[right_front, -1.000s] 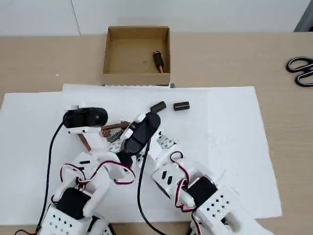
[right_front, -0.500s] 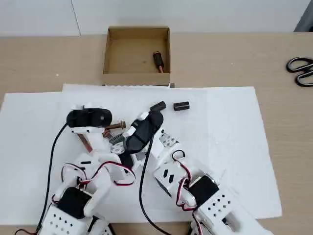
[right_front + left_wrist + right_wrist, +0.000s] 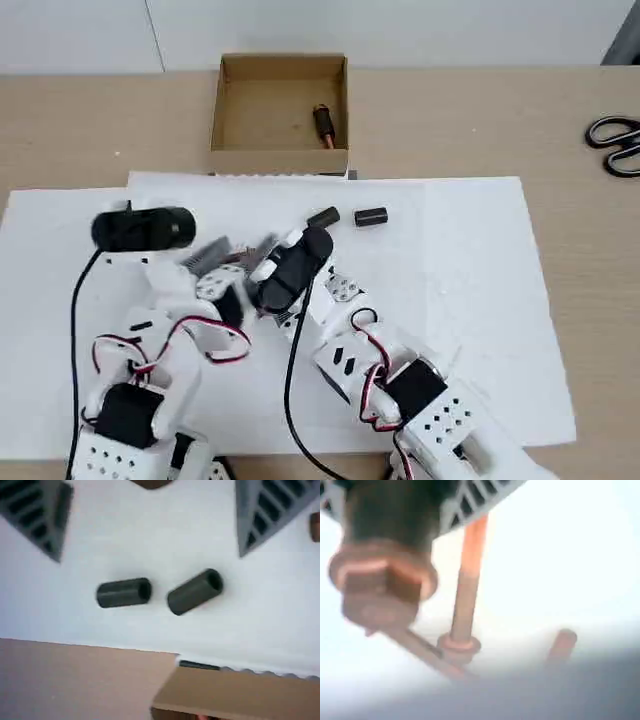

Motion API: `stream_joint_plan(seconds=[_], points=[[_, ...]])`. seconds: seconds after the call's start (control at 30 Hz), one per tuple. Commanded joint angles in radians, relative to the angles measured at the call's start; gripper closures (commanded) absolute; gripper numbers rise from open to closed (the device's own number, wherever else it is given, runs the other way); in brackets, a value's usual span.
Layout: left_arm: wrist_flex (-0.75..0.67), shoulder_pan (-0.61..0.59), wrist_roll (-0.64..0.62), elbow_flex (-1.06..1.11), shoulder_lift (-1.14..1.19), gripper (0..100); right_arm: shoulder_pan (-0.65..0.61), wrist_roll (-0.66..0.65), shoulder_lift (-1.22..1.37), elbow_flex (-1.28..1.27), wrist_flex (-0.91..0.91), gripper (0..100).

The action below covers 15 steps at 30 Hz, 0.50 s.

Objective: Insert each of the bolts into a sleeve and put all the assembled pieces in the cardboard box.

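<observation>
Left gripper (image 3: 150, 550) spread wide, near two sleeves (image 3: 124, 592) on white paper (image 3: 460, 260). Right gripper (image 3: 400, 500) pinching bolt (image 3: 380, 587) (dark sleeve (image 3: 385, 517) on it). One done piece (image 3: 323, 123) in cardboard box (image 3: 283, 160), far side.

Dark matt sleeve (image 3: 385, 515), coppery metal bolt (image 3: 467, 580), plain cardboard box (image 3: 280, 160); smooth white paper sheet (image 3: 470, 280), wood-look table (image 3: 480, 120)
</observation>
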<state>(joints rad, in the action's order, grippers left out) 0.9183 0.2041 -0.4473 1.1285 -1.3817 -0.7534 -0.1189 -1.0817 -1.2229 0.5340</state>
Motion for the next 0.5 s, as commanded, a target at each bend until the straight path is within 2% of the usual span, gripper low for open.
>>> stream_joint_plan(seconds=[0.0, 0.3, 0.4, 0.47], points=[[-0.002, -0.077, 0.103, 0.021, -0.009, 100, 0.004, -0.005, -0.025, 0.012, -0.024, 99.6], [-0.003, -0.218, 0.296, 0.214, -0.009, 99, 0.142, -0.002, -0.027, 0.018, -0.025, 99.6], [-0.003, -0.242, 0.325, 0.265, -0.009, 99, 0.174, 0.006, -0.027, 0.02, -0.025, 99.6], [-0.003, -0.244, 0.33, 0.288, -0.009, 99, 0.206, 0.057, -0.027, 0.023, -0.025, 99.6]])
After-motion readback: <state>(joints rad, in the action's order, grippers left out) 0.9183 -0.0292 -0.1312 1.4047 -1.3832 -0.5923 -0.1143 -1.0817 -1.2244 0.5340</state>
